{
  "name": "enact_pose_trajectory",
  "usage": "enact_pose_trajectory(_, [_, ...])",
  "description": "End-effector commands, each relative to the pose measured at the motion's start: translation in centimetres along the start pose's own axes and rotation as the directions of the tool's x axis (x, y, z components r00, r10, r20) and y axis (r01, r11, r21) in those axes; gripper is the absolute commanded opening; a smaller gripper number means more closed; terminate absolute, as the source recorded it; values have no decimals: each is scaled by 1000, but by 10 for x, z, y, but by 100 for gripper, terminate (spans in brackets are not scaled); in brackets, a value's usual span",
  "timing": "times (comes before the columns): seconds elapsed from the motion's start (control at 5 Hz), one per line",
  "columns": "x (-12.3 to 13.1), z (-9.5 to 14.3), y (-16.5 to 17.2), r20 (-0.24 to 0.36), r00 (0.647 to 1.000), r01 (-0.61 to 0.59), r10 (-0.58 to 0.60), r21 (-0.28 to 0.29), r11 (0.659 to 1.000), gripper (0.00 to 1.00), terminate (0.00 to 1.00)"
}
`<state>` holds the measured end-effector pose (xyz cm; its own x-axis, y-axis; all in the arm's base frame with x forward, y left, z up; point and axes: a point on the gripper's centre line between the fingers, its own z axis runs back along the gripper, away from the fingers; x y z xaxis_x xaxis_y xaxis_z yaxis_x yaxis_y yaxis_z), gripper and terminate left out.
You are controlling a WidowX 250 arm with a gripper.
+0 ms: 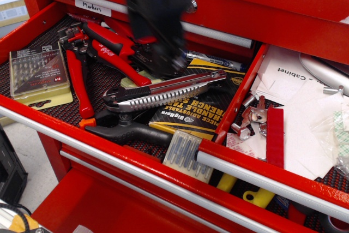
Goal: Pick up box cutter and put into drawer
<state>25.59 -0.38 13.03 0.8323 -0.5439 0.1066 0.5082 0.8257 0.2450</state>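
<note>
Jaws unreadable: gripper (163,61) is showing as a dark motion blur, so I can't tell whether they're apart or together.
Single view: it's hanging over the back of the wider drawer (32,110), just behind one box cutter (163,92), which is lying diagonally on a black-and-yellow wrench package (188,114). One bit case (38,72) is sitting at left, one marker pen (215,59) at the back. One narrower drawer (262,175) at right is holding papers (300,129) and keys (253,115).
</note>
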Motion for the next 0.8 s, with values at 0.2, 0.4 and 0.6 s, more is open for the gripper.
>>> enact_pose_trajectory(0.2, [16,-24,5,124,990,70,-60,-77,995,100,0])
enact_pose_trajectory(0.4, [16,-37,9,141,987,85,-75,-70,994,100,0])
enact_pose_trajectory(0.6, [16,-54,8,203,978,77,-48,-139,987,100,0])
